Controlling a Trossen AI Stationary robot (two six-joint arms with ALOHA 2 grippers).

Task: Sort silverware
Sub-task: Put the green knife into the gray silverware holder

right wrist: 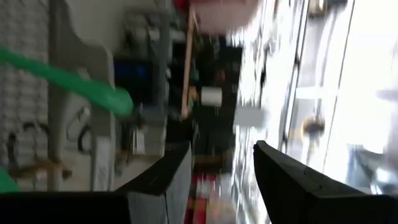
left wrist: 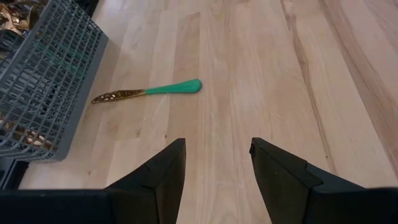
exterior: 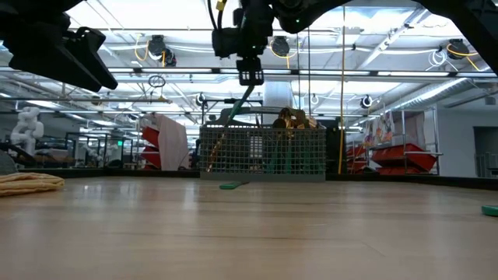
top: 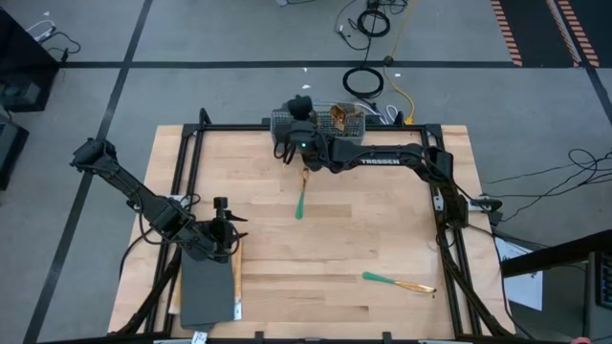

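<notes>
Reaching across the far side of the table (top: pixel 382 239), the right gripper (top: pixel 290 145) hangs just in front of the grey wire basket (top: pixel 320 121), raised above the wood in the low view, with its fingers (right wrist: pixel 283 180) spread and nothing between them. A teal-handled piece (exterior: pixel 233 117) leans inside the basket, its handle sticking up just under that gripper in the low view, beside other gold-headed pieces (top: pixel 344 117) already standing in the basket.

Two pieces of silverware lie loose on the table. One (top: pixel 301 196) lies on the wood just in front of the basket, gold head toward the basket and teal handle pointing away. The other (top: pixel 397 281) lies well apart, near the front right corner.

The left gripper (top: pixel 222 212) waits near the front left of the table, its fingers (left wrist: pixel 158 177) wide apart and empty, beside a dark grey tray (top: pixel 207 291). A coil of black cable (top: pixel 362 81) lies on the floor behind the basket.
</notes>
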